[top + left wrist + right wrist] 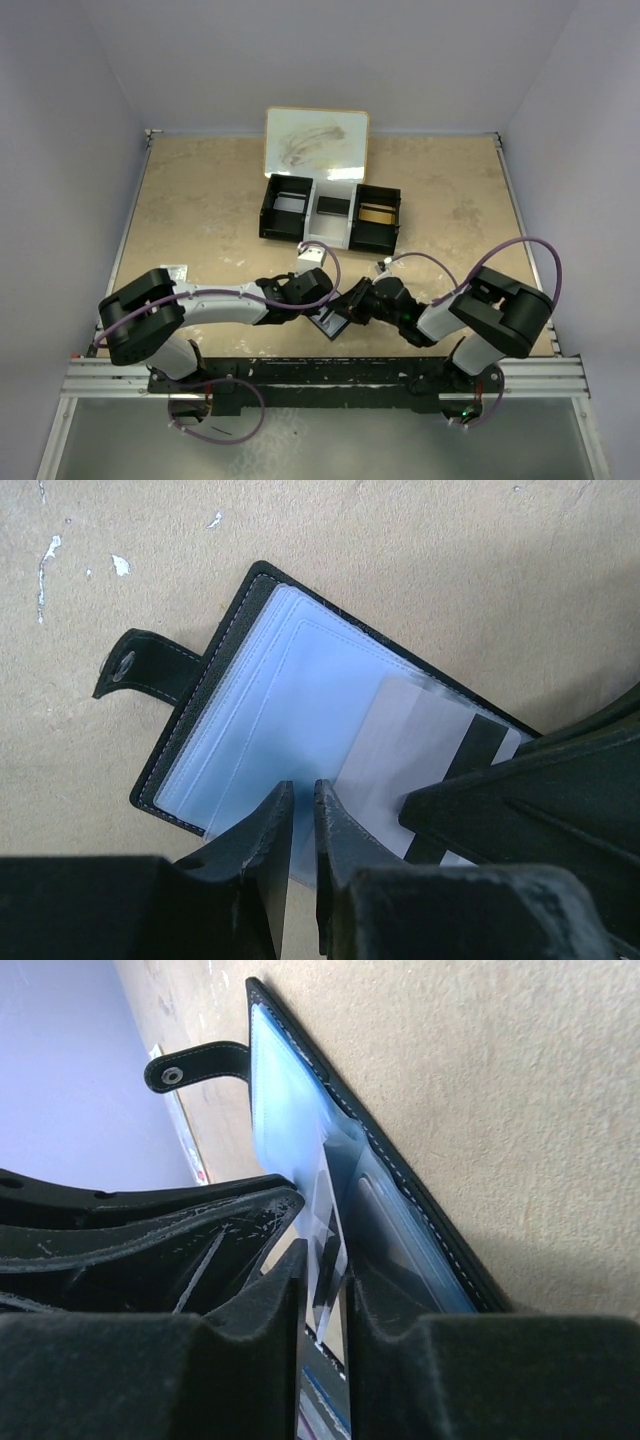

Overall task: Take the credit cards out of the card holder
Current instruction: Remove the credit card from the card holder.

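Card holder (250,720), small, black and leather-like, lies open on your beige desk (450,560) between both arms. Your right end effector (325,1260) is slightly open around a pale, dark-striped card (420,750) poking from its pocket. Your left end effector (303,800) sits nearly pressed together at its edge; whether it grips, you cannot tell.

The left arm (215,298) stretches from its base out to the right, forearm lying low and nearly level, wrist bent down. The right arm (470,310) folds at its raised elbow and reaches left towards it, so the two wrists meet between the bases. The left claw (308,303) points down with its fingers (262,830) drawn almost together, a thin slit between them; whether they pinch anything is unclear. The right claw (350,305) lies just beside it, its fingers (270,1290) slightly open around a credit card (410,740).
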Available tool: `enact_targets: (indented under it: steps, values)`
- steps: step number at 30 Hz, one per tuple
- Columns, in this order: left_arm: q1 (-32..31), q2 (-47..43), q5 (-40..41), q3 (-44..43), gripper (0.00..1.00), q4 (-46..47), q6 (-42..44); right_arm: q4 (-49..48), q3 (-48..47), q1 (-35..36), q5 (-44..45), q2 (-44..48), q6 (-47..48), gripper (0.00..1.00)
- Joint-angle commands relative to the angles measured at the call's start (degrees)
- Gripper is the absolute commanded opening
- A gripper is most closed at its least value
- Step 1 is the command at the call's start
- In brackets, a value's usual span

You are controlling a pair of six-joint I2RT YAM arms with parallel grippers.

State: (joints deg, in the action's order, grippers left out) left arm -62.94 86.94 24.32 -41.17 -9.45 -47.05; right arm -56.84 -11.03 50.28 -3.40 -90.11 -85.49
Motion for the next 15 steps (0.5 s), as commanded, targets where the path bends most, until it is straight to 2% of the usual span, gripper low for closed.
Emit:
enact_targets:
  steps: [1, 8, 15]
  values:
    - [-0.2, -1.1, 0.5, 0.5, 0.11, -0.4, -1.1, 3.7, -0.4, 1.1, 3.1, 2.4, -0.3, 0.24]
    - [-0.2, -1.1, 0.3, 0.6, 0.11, -0.3, -1.3, 4.6, -0.8, 3.0, 6.0, 2.6, -2.6, 0.25]
    - [-0.2, -1.2, 0.2, 0.7, 0.11, -0.4, -1.6, 2.9, 0.6, 5.3, 9.8, 2.2, -7.1, 0.14]
